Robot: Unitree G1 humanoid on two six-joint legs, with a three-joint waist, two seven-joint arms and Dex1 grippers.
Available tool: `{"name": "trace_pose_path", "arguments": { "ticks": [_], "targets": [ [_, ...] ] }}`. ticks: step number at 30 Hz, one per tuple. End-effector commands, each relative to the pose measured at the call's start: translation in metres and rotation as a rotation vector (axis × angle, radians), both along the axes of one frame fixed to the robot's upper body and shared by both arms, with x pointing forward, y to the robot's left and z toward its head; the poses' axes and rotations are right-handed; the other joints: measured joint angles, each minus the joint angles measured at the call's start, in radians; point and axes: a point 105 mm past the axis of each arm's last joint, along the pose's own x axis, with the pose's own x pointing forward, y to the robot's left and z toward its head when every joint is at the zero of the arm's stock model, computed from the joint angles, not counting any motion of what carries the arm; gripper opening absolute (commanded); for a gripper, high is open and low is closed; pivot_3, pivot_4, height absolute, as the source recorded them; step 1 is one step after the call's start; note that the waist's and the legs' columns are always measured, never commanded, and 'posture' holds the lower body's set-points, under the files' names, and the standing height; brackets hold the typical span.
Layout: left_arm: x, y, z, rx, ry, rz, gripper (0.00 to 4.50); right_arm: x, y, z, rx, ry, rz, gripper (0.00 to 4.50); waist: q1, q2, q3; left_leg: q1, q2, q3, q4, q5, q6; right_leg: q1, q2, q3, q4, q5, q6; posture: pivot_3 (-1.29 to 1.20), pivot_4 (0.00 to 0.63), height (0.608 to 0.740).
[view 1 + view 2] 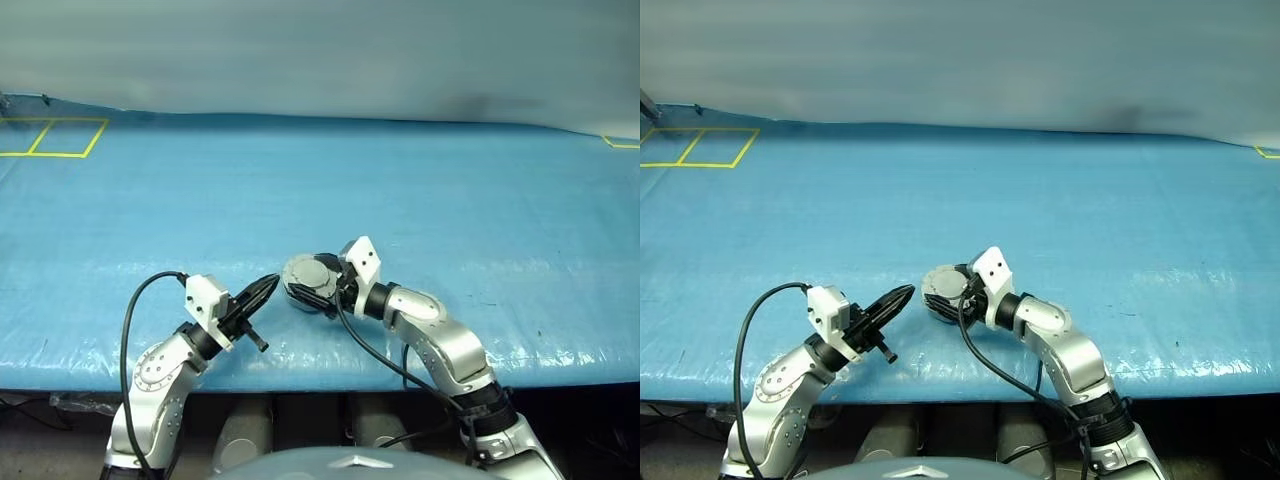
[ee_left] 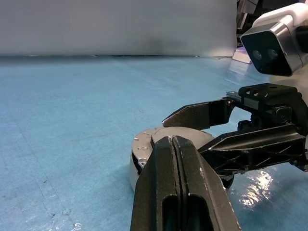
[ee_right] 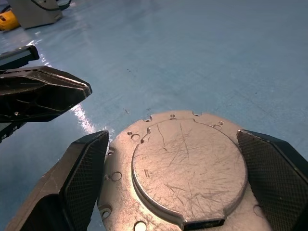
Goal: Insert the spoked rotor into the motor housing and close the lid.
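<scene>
Table surface (image 1: 420, 190), covered in blue sheeting, carries the assembly near its front edge, between the two arms. Motor housing (image 2: 137, 166) rests flat on the sheeting with the lid (image 3: 187, 168) lying on top of it, plain scratched grey outer face upward. No windings and no dark inner face are exposed, so the lid appears closed. Spoked rotor cannot be confirmed directly; with the lid down, it is judged to be inside the housing. On that reading the task is essentially complete, and what may remain is a check that the lid is fully seated, followed by withdrawal of both arms.

Right arm reaches in from the right, its forearm angled forward and toward the left, the wrist tipped slightly downward. Right gripper (image 3: 185, 192) stands with its fingers spread wide, one on each side of the lid and housing; whether the pads touch the rim cannot be told, and nothing is lifted.

Left arm is bent, its forearm roughly level and pointing forward and toward the right. Left gripper (image 1: 262, 291) is fully closed on nothing, its tip just beside the housing.
</scene>
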Motion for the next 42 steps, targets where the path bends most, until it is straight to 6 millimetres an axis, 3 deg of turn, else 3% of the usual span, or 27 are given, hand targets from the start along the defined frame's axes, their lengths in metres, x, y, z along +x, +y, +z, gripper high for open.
{"name": "trace_pose_path", "arguments": {
  "ticks": [1, 4, 7, 16, 35, 42],
  "targets": [
    [0.0, -0.002, 0.005, -0.004, -0.034, 0.002, 0.0, 0.0, 0.001, 0.0, -0.028, -0.042, -0.005, 4.48, 0.0, 0.0, 0.0, 0.0, 0.0, 0.0, 0.0, 0.0, 0.0, 0.0, 0.0, 0.0, 0.0, 0.0, 0.0, 0.0, 0.15, 0.74],
    [0.0, -0.003, 0.005, -0.004, -0.036, -0.001, 0.0, 0.001, 0.001, -0.003, -0.065, -0.065, -0.012, 3.9, 0.0, 0.0, 0.0, 0.0, 0.0, 0.0, 0.0, 0.0, 0.0, 0.0, 0.0, 0.0, 0.0, 0.0, 0.0, 0.0, 0.15, 0.74],
    [0.0, -0.004, 0.005, 0.0, -0.037, -0.004, 0.0, 0.001, 0.002, -0.002, -0.066, -0.08, -0.015, 3.03, -0.001, 0.0, 0.0, 0.0, 0.0, 0.0, 0.0, 0.0, 0.0, 0.0, 0.0, 0.0, 0.0, 0.0, 0.0, 0.0, 0.15, 0.74],
    [0.003, -0.001, 0.004, 0.028, -0.038, 0.017, 0.0, -0.002, 0.009, 0.001, -0.087, -0.119, -0.001, 3.03, -0.003, 0.0, 0.0, 0.0, 0.0, 0.0, 0.0, 0.0, 0.0, 0.0, 0.0, 0.0, 0.0, 0.0, 0.0, 0.0, 0.15, 0.74],
    [0.006, -0.004, 0.003, 0.041, -0.034, -0.007, 0.0, -0.01, 0.017, -0.022, -0.197, -0.016, 0.02, 3.03, -0.012, 0.0, 0.0, 0.001, 0.001, 0.0, -0.002, 0.0, -0.001, 0.0, 0.0, 0.0, 0.0, 0.0, -0.001, 0.0, 0.15, 0.74],
    [0.006, -0.005, 0.001, 0.059, -0.017, -0.03, 0.0, -0.013, 0.018, -0.024, -0.236, -0.059, 0.065, 3.03, -0.012, 0.0, 0.0, 0.001, 0.001, 0.0, -0.002, 0.0, -0.001, 0.0, 0.0, 0.0, -0.001, -0.001, -0.001, 0.0, 0.15, 0.74]
  ]
}}
